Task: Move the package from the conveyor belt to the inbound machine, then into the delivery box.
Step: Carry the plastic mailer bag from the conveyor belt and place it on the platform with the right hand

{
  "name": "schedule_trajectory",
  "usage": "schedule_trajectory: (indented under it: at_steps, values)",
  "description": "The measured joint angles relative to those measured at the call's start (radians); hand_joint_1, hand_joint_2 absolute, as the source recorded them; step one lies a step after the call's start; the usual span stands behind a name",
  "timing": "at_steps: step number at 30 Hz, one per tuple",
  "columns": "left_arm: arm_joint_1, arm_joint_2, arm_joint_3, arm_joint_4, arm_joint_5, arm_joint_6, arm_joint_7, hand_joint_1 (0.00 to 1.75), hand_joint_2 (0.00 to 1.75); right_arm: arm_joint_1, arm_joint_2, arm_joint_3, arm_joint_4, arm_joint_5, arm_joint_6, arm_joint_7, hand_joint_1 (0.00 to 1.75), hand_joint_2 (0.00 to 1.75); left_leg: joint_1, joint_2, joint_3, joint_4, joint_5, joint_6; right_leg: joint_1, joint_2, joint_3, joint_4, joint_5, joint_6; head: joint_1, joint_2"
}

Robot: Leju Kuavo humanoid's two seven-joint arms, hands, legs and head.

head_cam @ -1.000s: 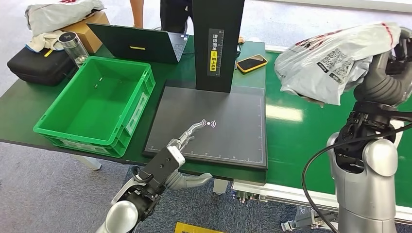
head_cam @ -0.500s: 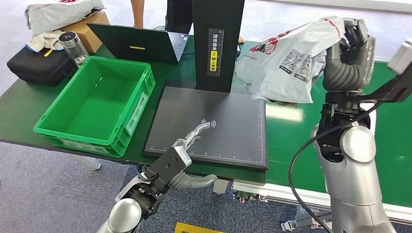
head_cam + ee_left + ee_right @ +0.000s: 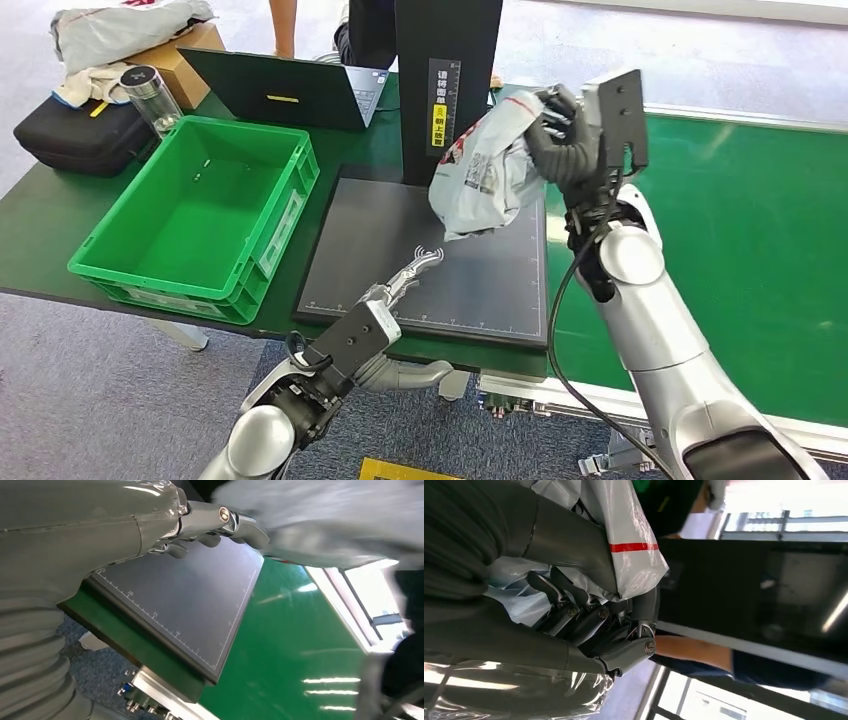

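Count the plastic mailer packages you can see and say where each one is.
2. One package is held by the right hand above the black scanner pad. A second package lies on the cardboard box at the table's far left corner. Others may be out of view.

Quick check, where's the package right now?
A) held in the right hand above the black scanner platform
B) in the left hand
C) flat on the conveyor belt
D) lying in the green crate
A: the right hand grips the package, which hangs over the black scanner platform.
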Motion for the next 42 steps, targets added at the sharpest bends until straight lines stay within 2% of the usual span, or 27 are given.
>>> schedule_trajectory:
  at_steps: [9, 32, 33, 36, 37, 42]
  values:
    - [-0.008, 0.001, -0.002, 0.013, 0.010, -0.006, 0.000, 0.00, 1.75, -0.024, 0.033, 0.090, 0.150, 0.011, 0.016, 0.005, 1.75, 1.75, 0.000, 0.000, 0.000, 0.000, 0.000, 0.000, 0.000, 0.000, 0.000, 0.000, 0.000, 0.000, 0.000, 0.000]
    - [-0.015, 0.007, -0.027, 0.031, 0.030, 0.008, 0.004, 0.00, 1.75, -0.097, 0.044, 0.244, 0.290, -0.024, 0.178, 0.101, 1.75, 1.75, 0.000, 0.000, 0.000, 0.000, 0.000, 0.000, 0.000, 0.000, 0.000, 0.000, 0.000, 0.000, 0.000, 0.000]
    - [-0.015, 0.008, -0.027, 0.031, 0.030, 0.010, 0.004, 0.00, 1.75, -0.098, 0.045, 0.249, 0.292, -0.025, 0.179, 0.103, 1.64, 1.75, 0.000, 0.000, 0.000, 0.000, 0.000, 0.000, 0.000, 0.000, 0.000, 0.000, 0.000, 0.000, 0.000, 0.000]
    - [-0.013, 0.010, -0.027, 0.031, 0.031, 0.012, 0.006, 0.00, 1.75, -0.099, 0.046, 0.260, 0.297, -0.029, 0.183, 0.115, 0.33, 1.75, 0.000, 0.000, 0.000, 0.000, 0.000, 0.000, 0.000, 0.000, 0.000, 0.000, 0.000, 0.000, 0.000, 0.000]
    - [-0.013, 0.011, -0.027, 0.031, 0.031, 0.012, 0.006, 0.00, 1.75, -0.100, 0.046, 0.262, 0.298, -0.030, 0.186, 0.119, 0.00, 1.75, 0.000, 0.000, 0.000, 0.000, 0.000, 0.000, 0.000, 0.000, 0.000, 0.000, 0.000, 0.000, 0.000, 0.000]
    - [-0.013, 0.015, -0.028, 0.031, 0.032, 0.014, 0.006, 0.00, 1.75, -0.108, 0.044, 0.268, 0.295, -0.055, 0.198, 0.127, 0.00, 1.75, 0.000, 0.000, 0.001, 0.000, 0.000, 0.000, 0.000, 0.000, 0.000, 0.000, 0.000, 0.000, 0.000, 0.000]
